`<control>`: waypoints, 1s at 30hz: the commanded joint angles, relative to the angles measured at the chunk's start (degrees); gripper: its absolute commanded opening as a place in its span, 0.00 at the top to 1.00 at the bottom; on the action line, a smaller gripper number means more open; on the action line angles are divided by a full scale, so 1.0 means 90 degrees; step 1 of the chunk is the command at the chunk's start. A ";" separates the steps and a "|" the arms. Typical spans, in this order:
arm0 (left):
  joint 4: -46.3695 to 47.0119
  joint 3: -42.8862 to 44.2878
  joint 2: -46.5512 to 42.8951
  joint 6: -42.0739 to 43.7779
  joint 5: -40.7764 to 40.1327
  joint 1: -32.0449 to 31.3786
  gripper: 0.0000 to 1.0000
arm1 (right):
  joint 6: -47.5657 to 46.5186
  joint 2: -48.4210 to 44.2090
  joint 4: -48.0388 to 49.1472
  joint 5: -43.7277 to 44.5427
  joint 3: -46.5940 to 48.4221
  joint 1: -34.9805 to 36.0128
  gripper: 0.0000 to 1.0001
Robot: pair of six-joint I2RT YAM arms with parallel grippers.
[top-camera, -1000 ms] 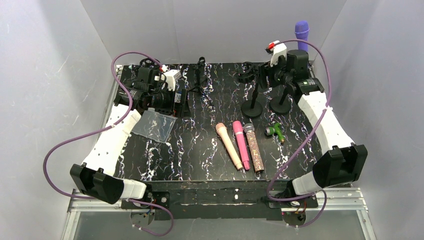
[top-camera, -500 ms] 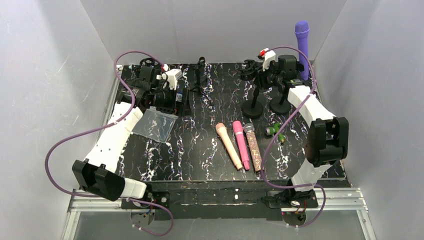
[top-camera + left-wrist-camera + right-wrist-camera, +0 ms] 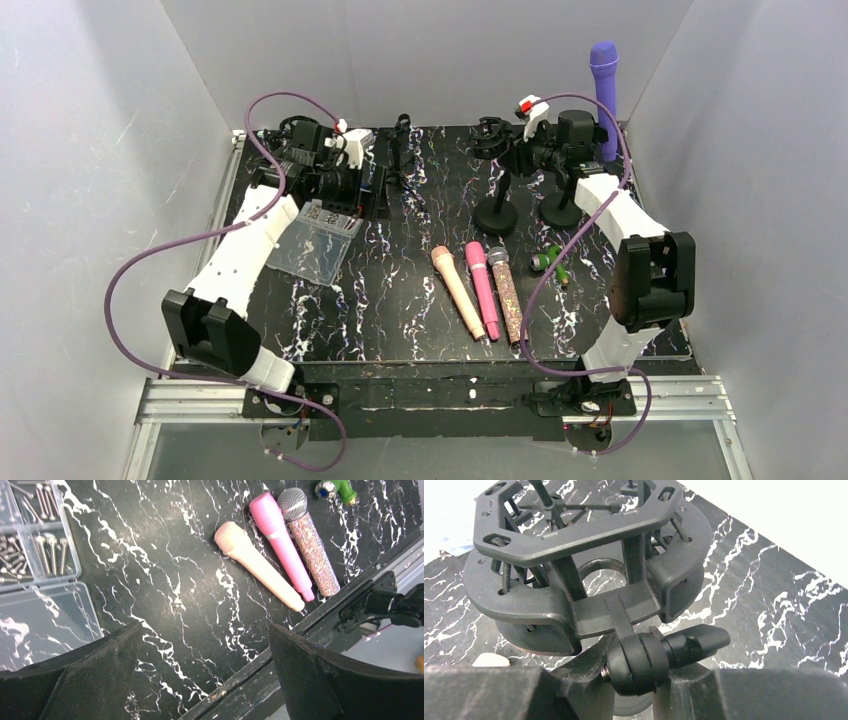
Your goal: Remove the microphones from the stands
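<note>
Right tool [image 3: 639, 680]: newly clenched on empty stand [image 3: 574, 534] neck.
Left tool [image 3: 205, 635]: released, idle.
Mic [image 3: 603, 80]: upright beyond, unlifted; wrong stand likely held.

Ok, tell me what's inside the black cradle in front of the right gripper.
No microphone. Through the cradle only its own frame, the legs of another black stand and the marbled table show. Beneath it, the right gripper, clamped on its joint, blocks the view.

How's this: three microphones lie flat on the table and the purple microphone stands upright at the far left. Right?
Wrong side. The purple microphone stands upright at the far right, not the far left, as the top external view shows. The rest holds.
</note>
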 commanded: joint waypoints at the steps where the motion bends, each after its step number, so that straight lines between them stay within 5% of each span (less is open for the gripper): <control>1: -0.0125 0.0578 0.0300 0.0049 0.0272 0.0013 0.02 | -0.0022 0.0158 0.1093 -0.0444 0.0352 0.0013 0.99; 15: -0.0073 0.1153 0.0860 0.0046 0.0285 0.0013 0.02 | -0.0477 0.1336 0.0395 -0.0487 0.2295 0.0421 0.99; 30: -0.0546 0.3295 0.1930 0.0366 0.1165 -0.0221 0.02 | -0.1297 0.0744 -0.0006 -0.0842 0.1260 0.1012 0.99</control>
